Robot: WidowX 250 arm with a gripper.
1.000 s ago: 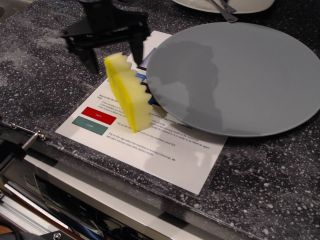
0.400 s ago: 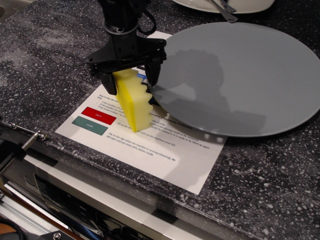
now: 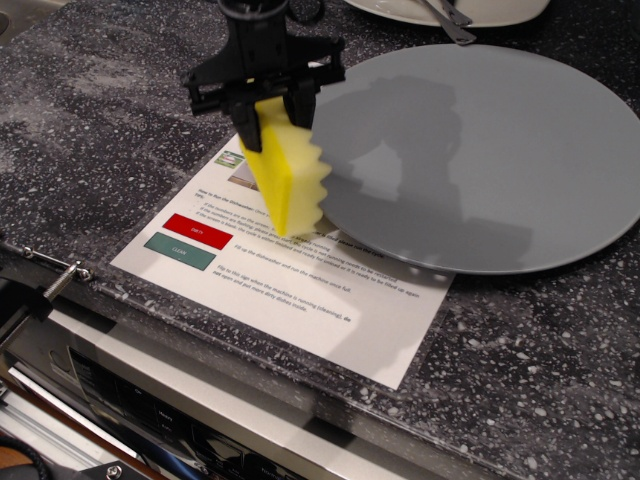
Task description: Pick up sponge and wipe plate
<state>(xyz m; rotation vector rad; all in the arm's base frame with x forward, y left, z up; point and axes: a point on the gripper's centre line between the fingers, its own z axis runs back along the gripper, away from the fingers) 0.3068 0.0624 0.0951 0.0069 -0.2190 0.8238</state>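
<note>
My black gripper (image 3: pixel 272 118) is shut on the top of the yellow sponge (image 3: pixel 288 180). The sponge hangs upright from the jaws, its wavy ridged face turned right towards the plate. It seems lifted a little off the paper, its lower end just left of the plate's left rim. The large grey plate (image 3: pixel 500 150) lies flat on the dark speckled counter, partly over the paper. The arm's shadow falls on the plate's left half.
A white printed sheet (image 3: pixel 300 285) with red and green labels lies under the sponge and the plate's edge. A white dish with cutlery (image 3: pixel 450 12) stands at the back. The counter's front edge and an appliance panel (image 3: pixel 180 410) run below.
The gripper came down over the standing sponge, closed on its top, and has lifted it slightly and shifted it right towards the plate.
</note>
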